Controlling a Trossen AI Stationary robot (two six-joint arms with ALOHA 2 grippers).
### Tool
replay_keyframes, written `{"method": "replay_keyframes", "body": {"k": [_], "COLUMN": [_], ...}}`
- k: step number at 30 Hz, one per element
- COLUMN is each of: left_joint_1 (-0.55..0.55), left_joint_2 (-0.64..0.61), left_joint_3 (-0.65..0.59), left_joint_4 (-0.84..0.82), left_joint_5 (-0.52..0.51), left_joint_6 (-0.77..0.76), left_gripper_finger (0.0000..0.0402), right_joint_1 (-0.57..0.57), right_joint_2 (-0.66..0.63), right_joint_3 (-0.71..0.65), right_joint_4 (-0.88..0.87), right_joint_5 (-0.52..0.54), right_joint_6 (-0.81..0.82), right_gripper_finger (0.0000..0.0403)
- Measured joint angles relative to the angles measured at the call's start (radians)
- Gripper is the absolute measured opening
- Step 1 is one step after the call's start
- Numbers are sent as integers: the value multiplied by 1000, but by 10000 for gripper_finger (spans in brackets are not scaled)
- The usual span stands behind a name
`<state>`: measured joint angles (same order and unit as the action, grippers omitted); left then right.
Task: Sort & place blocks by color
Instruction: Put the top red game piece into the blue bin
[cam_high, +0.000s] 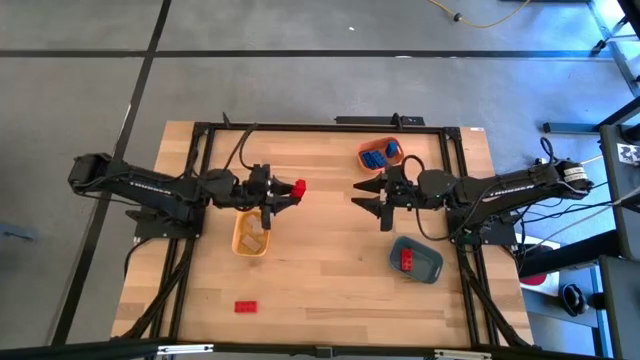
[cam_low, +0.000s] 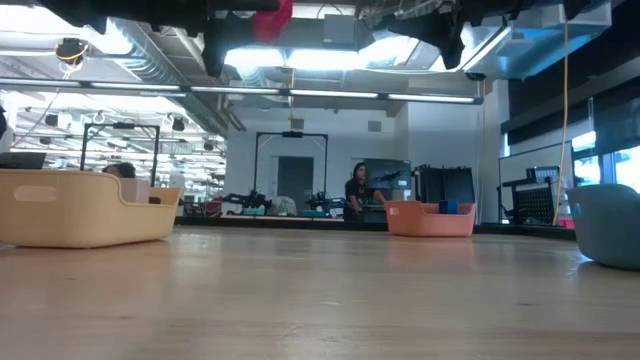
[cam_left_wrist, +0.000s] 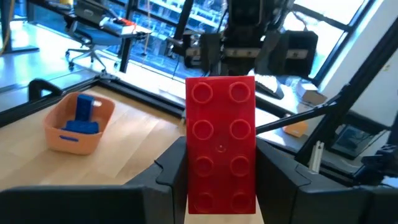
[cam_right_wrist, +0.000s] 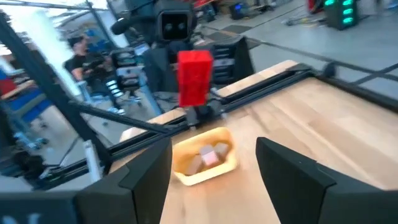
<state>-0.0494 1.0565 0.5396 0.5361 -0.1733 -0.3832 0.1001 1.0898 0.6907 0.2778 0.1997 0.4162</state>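
Note:
A red block (cam_left_wrist: 221, 143) is lifted above the table's middle, with my left gripper (cam_high: 290, 190) shut on it. Facing it from the right, my right gripper (cam_high: 366, 196) stands open with nothing between its fingers (cam_right_wrist: 146, 171). In the right wrist view the red block (cam_right_wrist: 194, 78) shows above a yellow tray (cam_right_wrist: 186, 171) holding beige blocks (cam_right_wrist: 208, 155). Blue blocks (cam_high: 376, 157) lie in an orange tray (cam_high: 393, 148). One red block (cam_high: 407, 259) rests in a slate-blue tray (cam_high: 428, 268). Another red block (cam_high: 246, 306) lies flat on the table at the near left. My left gripper pinches the red block's two long sides (cam_left_wrist: 190, 183) between its two fingers, at the block's lower end. The fingers come level from the table's left. The block stands upright above the fingers, studded face toward the wrist, clear of the table.
The yellow tray (cam_high: 250, 240) sits just below and near of my left gripper. The orange tray stands at the far right, the slate-blue tray at the near right. Bare wood lies between the two grippers and along the near edge. A black frame (cam_high: 200, 135) borders the table.

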Motion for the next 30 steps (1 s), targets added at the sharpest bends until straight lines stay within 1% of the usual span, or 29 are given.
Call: {"method": "replay_keyframes", "body": {"k": [4, 8, 10, 13, 17, 22, 30], "left_joint_1": [0, 0, 0, 0, 0, 0, 0], "left_joint_2": [33, 120, 166, 226, 290, 347, 394], "left_joint_3": [27, 104, 144, 198, 253, 300, 330], "left_joint_4": [5, 10, 6, 7, 7, 15, 61], "left_joint_5": [13, 80, 114, 137, 150, 191, 141], "left_joint_6": [21, 33, 52, 55, 58, 65, 72], "left_gripper_finger": [126, 126, 126, 126, 126, 126, 126], "right_joint_1": [0, 0, 0, 0, 1, 3, 3], "right_joint_2": [83, 187, 221, 249, 252, 252, 252], "right_joint_3": [0, 0, 0, 0, 0, 0, 0], "right_joint_4": [116, 299, 368, 432, 447, 467, 460], "right_joint_5": [-64, -90, -103, -105, -107, -108, -146], "right_joint_6": [3, 25, 25, 28, 25, 24, 23], "right_gripper_finger": [236, 236, 236, 236, 236, 236, 236]}}
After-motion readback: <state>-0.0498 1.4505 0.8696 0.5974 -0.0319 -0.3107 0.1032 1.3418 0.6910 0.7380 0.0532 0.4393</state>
